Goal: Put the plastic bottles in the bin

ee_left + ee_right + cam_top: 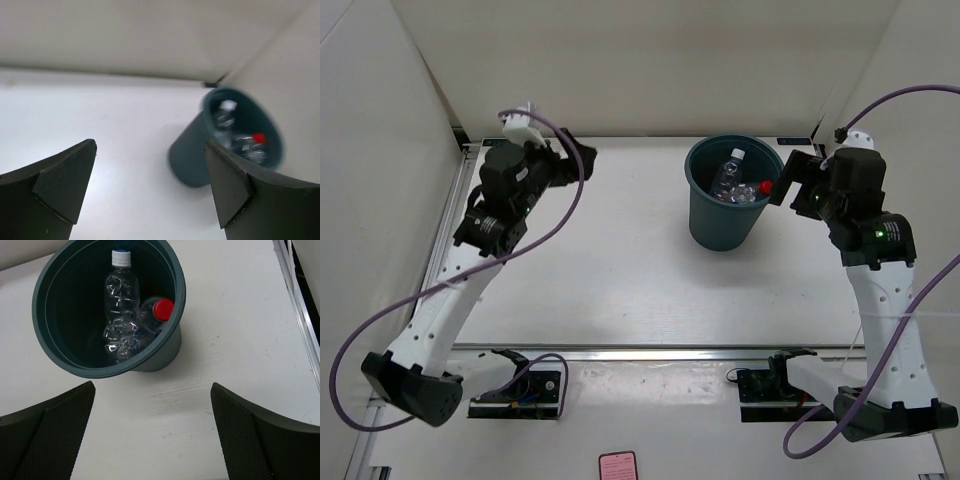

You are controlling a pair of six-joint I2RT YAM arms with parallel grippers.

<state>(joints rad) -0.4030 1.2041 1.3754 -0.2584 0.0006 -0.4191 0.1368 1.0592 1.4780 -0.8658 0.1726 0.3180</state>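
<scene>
The dark teal bin (723,222) stands at the back right of the table. Clear plastic bottles lie inside it: one with a white cap (121,285) and one with a red cap (161,310), both also in the top view (738,180). The others are hidden or too crumpled to tell apart. My right gripper (785,178) is open and empty, just right of the bin's rim (107,372). My left gripper (582,160) is open and empty at the back left, well away from the bin, which shows blurred in its view (192,160).
White walls enclose the table at the back and both sides. A metal rail (620,352) runs along the near edge of the table, with the arm bases in front of it. A small pink card (617,466) lies at the very front.
</scene>
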